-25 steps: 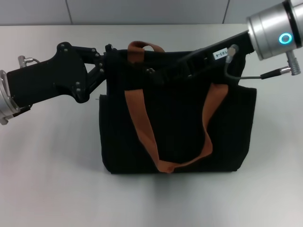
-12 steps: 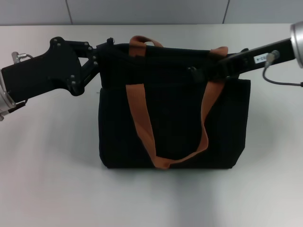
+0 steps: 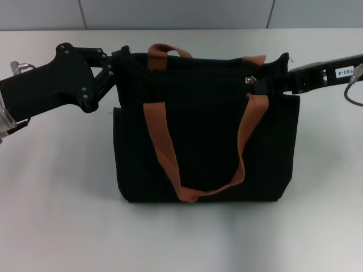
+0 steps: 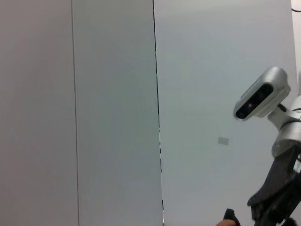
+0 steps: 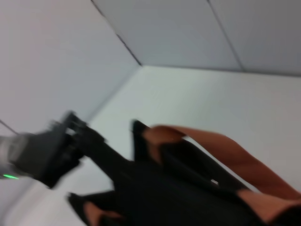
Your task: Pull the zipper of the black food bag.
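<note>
the black food bag [image 3: 204, 136] stands on the tabletop [image 3: 57, 198]. left gripper [image 3: 120, 59] clamps its top corner; right gripper [image 3: 262, 85] holds the zipper [image 3: 249, 80] near the far end. overpulling could tip the bag.

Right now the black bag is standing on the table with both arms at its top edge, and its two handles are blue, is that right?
Not quite: the handles are orange-brown, not blue, as the head view shows. The rest holds: the black food bag stands upright on the table, with the left gripper at its top left corner and the right gripper at its top right edge.
</note>
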